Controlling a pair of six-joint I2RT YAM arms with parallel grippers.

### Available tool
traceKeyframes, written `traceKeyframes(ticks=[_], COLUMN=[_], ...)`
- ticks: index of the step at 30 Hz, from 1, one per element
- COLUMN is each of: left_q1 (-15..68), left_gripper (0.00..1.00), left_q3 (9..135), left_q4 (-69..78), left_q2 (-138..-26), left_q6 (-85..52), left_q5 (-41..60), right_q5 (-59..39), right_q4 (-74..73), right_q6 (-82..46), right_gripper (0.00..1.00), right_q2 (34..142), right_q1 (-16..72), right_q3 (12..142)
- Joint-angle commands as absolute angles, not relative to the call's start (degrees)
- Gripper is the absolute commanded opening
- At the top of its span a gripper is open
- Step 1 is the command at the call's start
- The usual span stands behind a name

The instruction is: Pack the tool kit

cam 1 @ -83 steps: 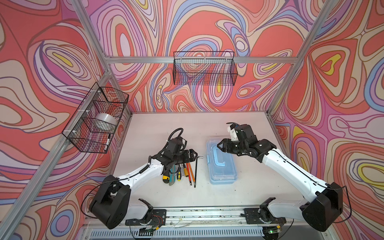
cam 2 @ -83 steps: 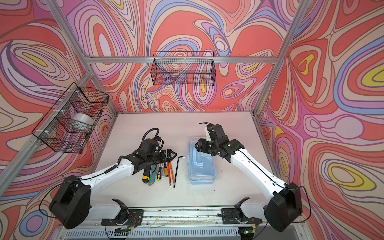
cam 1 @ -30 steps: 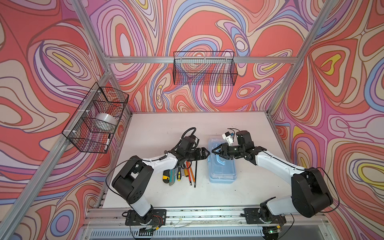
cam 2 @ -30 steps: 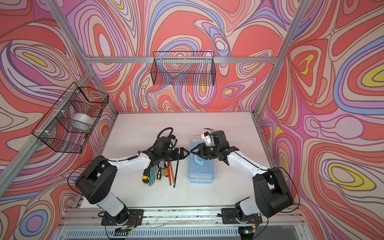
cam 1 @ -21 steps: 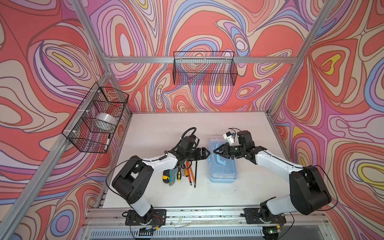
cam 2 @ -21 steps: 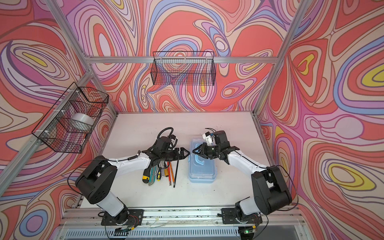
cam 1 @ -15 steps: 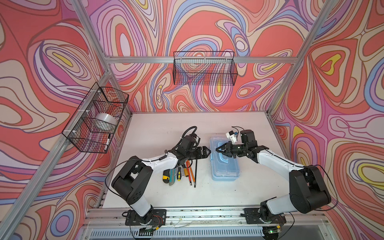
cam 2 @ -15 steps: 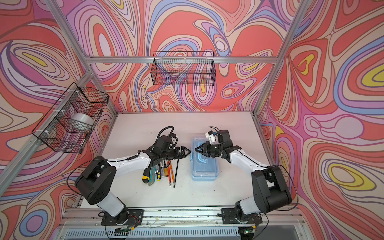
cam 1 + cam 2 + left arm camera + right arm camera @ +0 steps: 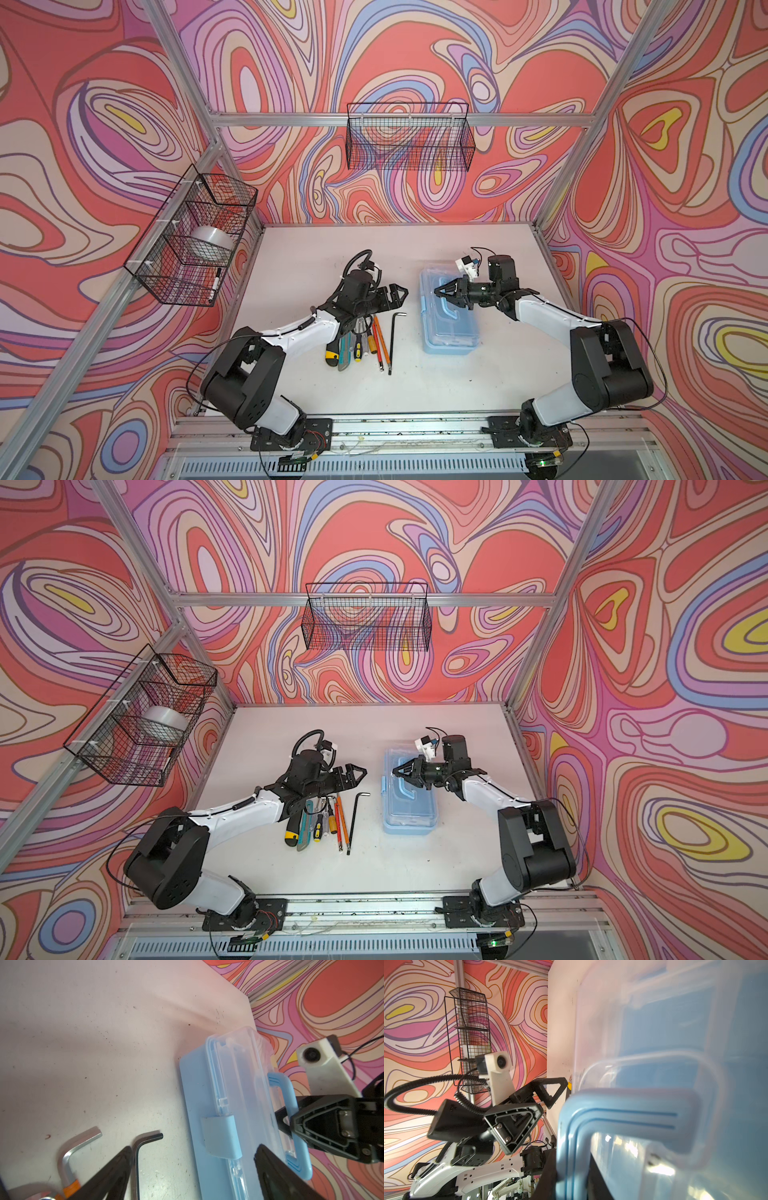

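Pinching the blue handle (image 9: 287, 1093) of the tool kit (image 9: 451, 332), right end effector (image 9: 438, 289) narrow, kit flat on the desk (image 9: 332, 249). Holding the left end effector (image 9: 398, 294) wide beside its latch (image 9: 221, 1136). Risking a tipped, dragged kit if lifted latched, or a nudged black hex key (image 9: 392, 336).

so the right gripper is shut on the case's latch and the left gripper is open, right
Wrong part: the right gripper is shut on the case's handle, as the left wrist view shows. The left gripper is open.
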State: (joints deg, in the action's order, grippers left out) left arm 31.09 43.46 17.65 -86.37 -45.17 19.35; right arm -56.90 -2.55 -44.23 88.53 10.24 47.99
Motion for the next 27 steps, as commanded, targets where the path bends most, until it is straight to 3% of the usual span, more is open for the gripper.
traceKeyframes(ticks=[1, 14, 27], left_q1=[31.24, 31.28, 31.63], left_gripper=[0.90, 0.84, 0.78], left_q3=[41.66, 39.89, 36.72], left_q4=[28.06, 44.94, 70.21], left_q2=[-87.85, -92.98, -105.73], left_q6=[-49.20, -57.14, -70.78], left_q5=[27.49, 33.92, 37.70], right_q5=[-60.53, -64.09, -63.50], right_q4=[-10.16, -13.26, -11.76], right_q6=[-42.62, -44.59, -43.42], right_gripper=[0.00, 0.00, 0.00], right_q2=[91.02, 92.08, 92.59], right_q1=[8.98, 6.96, 6.98], right_q3=[46.42, 46.69, 46.76])
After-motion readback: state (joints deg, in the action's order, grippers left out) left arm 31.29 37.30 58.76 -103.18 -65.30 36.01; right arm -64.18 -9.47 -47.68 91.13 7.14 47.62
